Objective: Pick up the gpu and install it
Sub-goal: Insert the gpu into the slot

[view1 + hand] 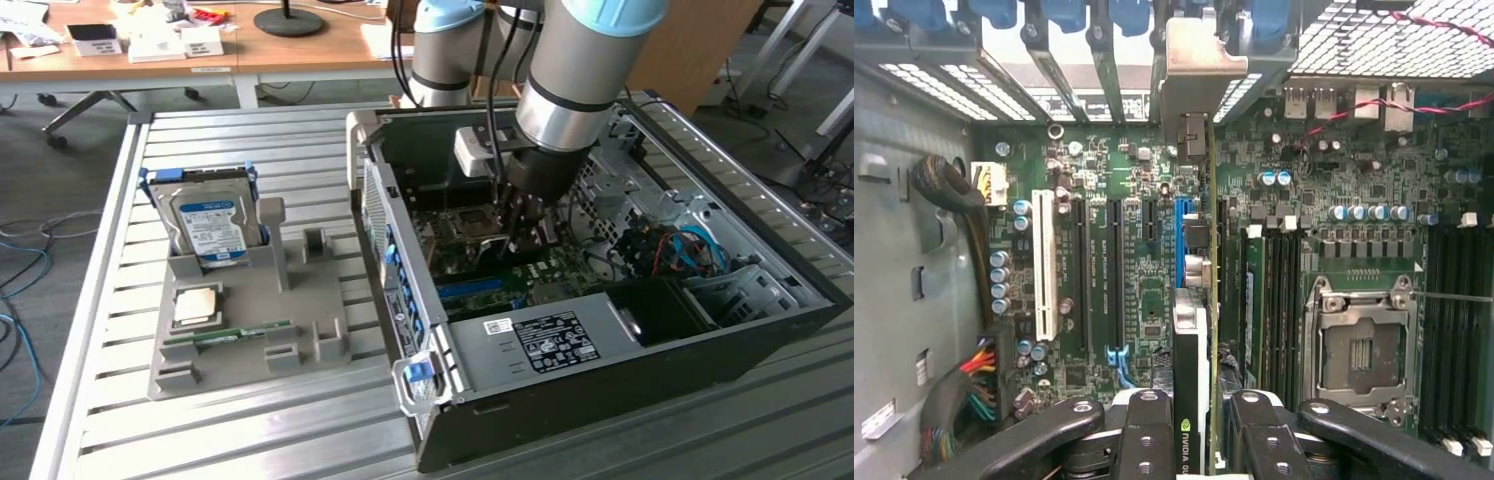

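Gpu [1192, 345] hangs edge-on inside the open computer case [747, 330], clamped between the black jaws by the edge nearest the wrist, with its silver end bracket [1204, 60] up against the row of slot openings in the case's rear wall. From where I stand the slatted metal table [267, 440] carries everything. The case lies on its side, open face up, and the robot arm [587, 90] reaches straight down into it. On the exterior view's left, just beside the case, sits a grey moulded tray [320, 340]. Under the Gpu lies the green motherboard [1144, 300], and the card's lower edge runs along a blue slot [1181, 235], close beside it; whether it is touching or already seated I cannot tell. The empty processor socket [1362, 350] lies well off to one side of it. On the tray, a hard drive [211, 225] with a blue-and-white label stands upright at the far end, a square processor chip [196, 305] lies flat below it, and a narrow green RAM stick [247, 332] stands on its long edge just beside the chip.
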{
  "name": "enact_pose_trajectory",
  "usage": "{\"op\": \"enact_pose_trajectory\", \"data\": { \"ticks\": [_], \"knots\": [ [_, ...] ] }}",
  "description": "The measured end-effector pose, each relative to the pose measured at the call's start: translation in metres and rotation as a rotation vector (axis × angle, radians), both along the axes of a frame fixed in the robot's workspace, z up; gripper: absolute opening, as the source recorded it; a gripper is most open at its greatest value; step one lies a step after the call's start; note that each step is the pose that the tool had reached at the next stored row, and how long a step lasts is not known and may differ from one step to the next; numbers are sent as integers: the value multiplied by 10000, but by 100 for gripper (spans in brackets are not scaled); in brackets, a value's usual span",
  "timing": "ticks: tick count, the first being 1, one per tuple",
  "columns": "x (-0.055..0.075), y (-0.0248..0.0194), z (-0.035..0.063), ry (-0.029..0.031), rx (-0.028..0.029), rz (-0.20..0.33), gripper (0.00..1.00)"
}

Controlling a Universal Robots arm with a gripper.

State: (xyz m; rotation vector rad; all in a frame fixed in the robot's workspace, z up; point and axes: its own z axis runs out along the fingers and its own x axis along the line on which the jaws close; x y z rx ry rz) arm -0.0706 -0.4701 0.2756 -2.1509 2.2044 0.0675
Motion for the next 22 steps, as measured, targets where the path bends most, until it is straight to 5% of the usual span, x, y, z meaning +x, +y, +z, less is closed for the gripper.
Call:
{"op": "enact_pose_trajectory", "data": {
  "ticks": [22],
  "knots": [
    [-33,-23,-84,1,-2,1,27]
  ]
}}
